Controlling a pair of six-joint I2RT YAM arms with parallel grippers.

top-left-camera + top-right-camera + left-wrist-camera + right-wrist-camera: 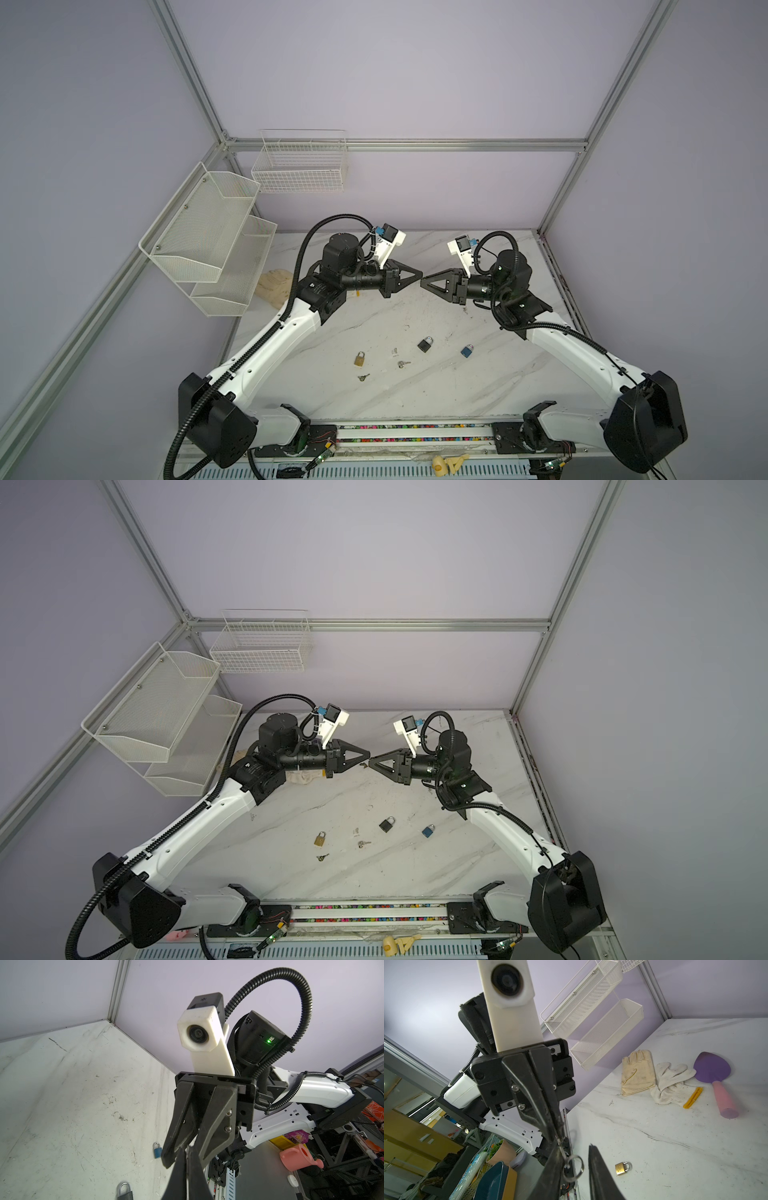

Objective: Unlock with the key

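carefully — my left gripper [420, 274] pinched the small silver ringed key [562, 1152]; my right gripper [423, 284], spread around it, had to clamp key, not ring.

The little silver key [560, 1144] is pinched in the tips of the left fingers [533, 1084], its round ring [572, 1166] hanging between the spread right fingers [600, 1178], while the gold padlock [623, 1168], black padlock [425, 344] and blue padlock [467, 351] lie flat on the table [457, 399], well apart from them.
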